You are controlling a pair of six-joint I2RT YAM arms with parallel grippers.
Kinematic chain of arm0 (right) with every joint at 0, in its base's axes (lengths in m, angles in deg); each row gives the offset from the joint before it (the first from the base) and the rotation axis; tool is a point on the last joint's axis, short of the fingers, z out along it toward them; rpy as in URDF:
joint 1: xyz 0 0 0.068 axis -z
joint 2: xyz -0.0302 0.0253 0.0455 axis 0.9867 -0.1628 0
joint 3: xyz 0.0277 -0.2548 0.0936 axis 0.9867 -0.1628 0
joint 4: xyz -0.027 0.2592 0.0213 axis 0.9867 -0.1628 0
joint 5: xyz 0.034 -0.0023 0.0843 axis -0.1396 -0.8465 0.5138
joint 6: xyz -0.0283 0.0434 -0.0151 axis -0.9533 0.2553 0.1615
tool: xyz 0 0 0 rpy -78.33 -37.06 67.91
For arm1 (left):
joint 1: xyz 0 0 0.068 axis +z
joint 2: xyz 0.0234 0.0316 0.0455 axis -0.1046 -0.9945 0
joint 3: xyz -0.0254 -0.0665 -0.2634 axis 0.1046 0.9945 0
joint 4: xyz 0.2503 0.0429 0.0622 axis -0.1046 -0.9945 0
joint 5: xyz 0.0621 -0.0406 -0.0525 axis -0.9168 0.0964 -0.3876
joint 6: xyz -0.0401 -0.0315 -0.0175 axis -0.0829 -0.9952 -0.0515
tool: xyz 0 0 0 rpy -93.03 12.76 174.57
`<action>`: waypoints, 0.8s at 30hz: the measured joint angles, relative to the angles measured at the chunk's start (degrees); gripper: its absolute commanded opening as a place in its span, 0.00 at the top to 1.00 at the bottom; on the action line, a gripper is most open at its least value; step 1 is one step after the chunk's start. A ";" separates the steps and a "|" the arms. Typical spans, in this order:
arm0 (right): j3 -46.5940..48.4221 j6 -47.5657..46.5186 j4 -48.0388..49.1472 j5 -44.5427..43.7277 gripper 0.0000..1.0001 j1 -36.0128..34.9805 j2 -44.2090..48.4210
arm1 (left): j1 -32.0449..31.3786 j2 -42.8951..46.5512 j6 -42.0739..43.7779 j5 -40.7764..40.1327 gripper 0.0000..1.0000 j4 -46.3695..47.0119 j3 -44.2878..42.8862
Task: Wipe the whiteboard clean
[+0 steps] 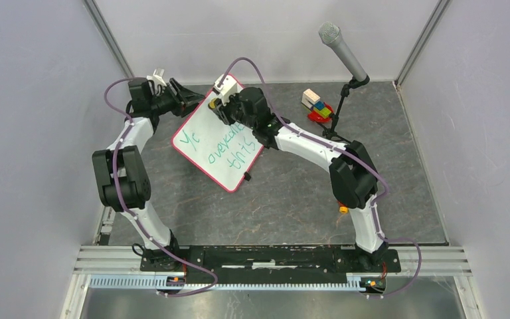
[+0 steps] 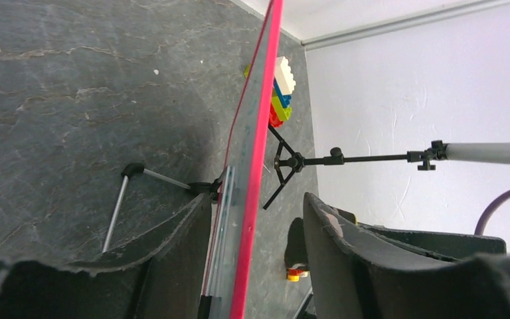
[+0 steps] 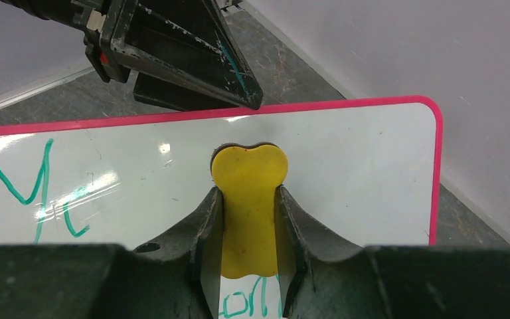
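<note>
As R tool (image 3: 249,199) nips lobed eraser (image 3: 249,169), glossy whiteboard (image 3: 358,166)

The whiteboard (image 1: 220,143) lies at an angle in the far middle of the table (image 1: 292,199). The left pincer (image 2: 257,206) is at its far-left edge, w/ the edge between the fingers. The right pincer (image 3: 249,193) is over the far corner, w/ an eraser (image 3: 249,166) between its fingers. Blocks (image 1: 315,106) and a mic stand (image 1: 337,113) are to the right of the board, near the back.
</note>
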 measured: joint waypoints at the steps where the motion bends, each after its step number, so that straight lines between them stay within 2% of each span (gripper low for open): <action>1: 0.20 0.00 -0.24 0.15 0.84 0.00 -0.15 | -0.26 0.00 0.00 0.31 0.47 0.42 0.00; 3: 0.87 0.04 -0.74 0.33 0.84 0.00 -0.92 | -0.66 0.00 0.00 0.48 0.50 0.79 0.00; 8: 1.81 0.33 -1.70 0.57 0.84 -0.61 -2.84 | -0.87 -0.15 0.00 0.61 0.50 0.98 0.00; 24: 3.08 0.22 -2.64 0.61 0.84 -4.42 -4.13 | -1.70 -2.56 -0.02 1.84 0.64 1.88 0.04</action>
